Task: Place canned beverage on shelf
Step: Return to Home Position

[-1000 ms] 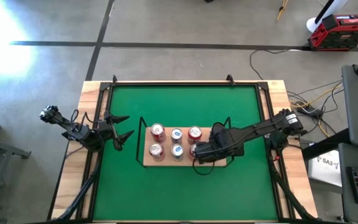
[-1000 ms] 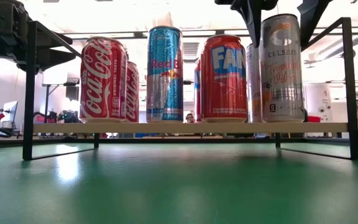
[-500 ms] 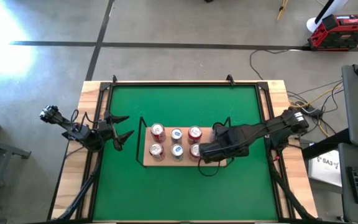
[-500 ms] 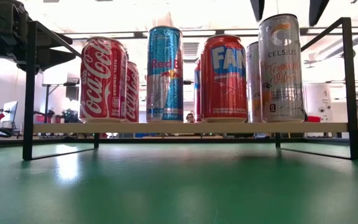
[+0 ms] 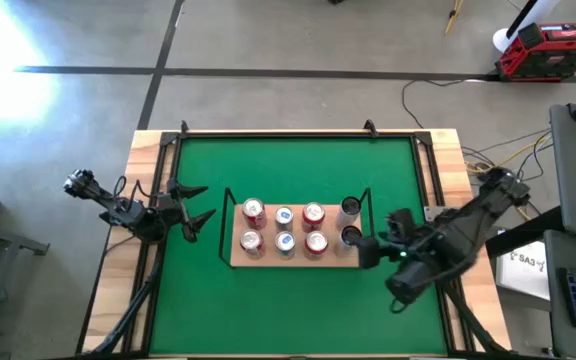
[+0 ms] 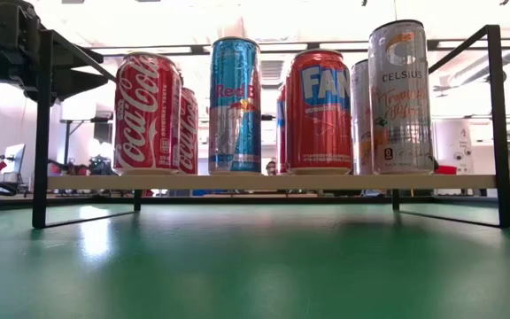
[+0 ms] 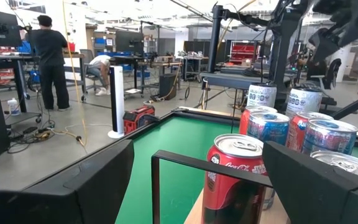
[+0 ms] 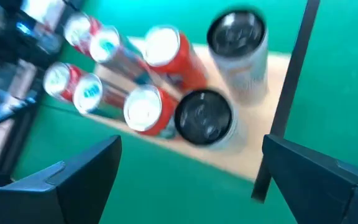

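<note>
The shelf point(image 5: 268, 261), a light-wood board in a black wire frame, stands on its wire legs at the middle of the green mat point(image 5: 298, 170). Several cans stand upright on it in two rows. Red and blue cans fill the left and middle. Two silver cans with dark tops point(image 5: 350, 236) point(image 5: 349, 207) stand at its right end; the near one reads Celsius point(image 6: 400, 97). My right gripper point(image 5: 380, 240) hovers open just right of the shelf, tipped down toward the cans point(image 8: 204, 118). My left gripper point(image 5: 196, 208) waits open at the mat's left edge, pointing level at the shelf point(image 7: 166, 158).
A black frame point(image 5: 298, 133) edges the mat on the wooden table point(image 5: 148, 150). Bare mat lies in front of and behind the shelf. Beyond the table are cables, a red toolbox point(image 5: 550, 50) and, in the left wrist view, people point(image 7: 48, 56) far off.
My right gripper has let go of the near silver can at the shelf's right end, risen and drawn back toward the table's right and near edge, turning as it went. The can stays upright on the shelf.
</note>
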